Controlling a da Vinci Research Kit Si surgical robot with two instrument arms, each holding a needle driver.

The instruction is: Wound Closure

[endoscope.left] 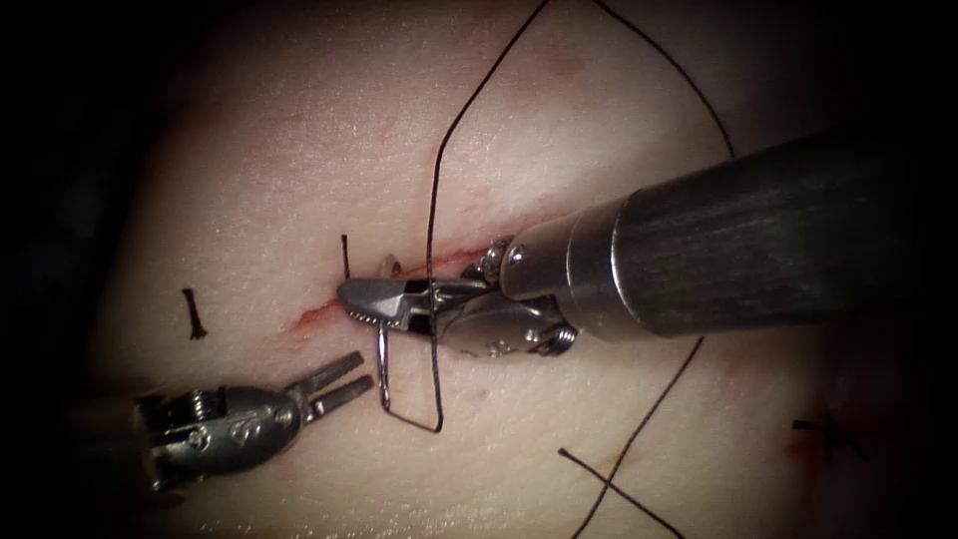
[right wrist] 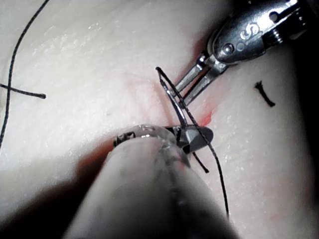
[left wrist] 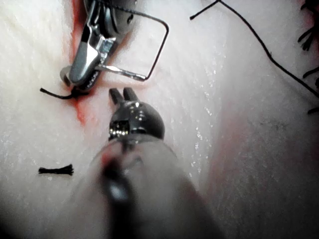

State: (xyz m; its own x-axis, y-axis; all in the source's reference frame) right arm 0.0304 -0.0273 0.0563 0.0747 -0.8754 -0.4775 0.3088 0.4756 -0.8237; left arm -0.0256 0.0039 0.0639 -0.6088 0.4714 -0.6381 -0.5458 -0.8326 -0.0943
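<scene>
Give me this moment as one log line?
right tool: holds needle, mid-curve, over cut | left tool: open, empty | thread: trails needle

Overall light: we see the tissue [endoscope.left: 299,170] bright at the middle of the endoscope view, fading to black at the far left and right.
Source: we judge the light falls from above and in front, on the endoscope's side.
Glare: we note hard glints on the right tool [endoscope.left: 349,302], on the needle [endoscope.left: 383,364] clamped in it, and on the left tool [endoscope.left: 363,368].
Shadows: we find deep shadow beside the right tool's shaft in the right wrist view.
Left wrist view: we see pale, strongly lit tissue with wet sparkles.
</scene>
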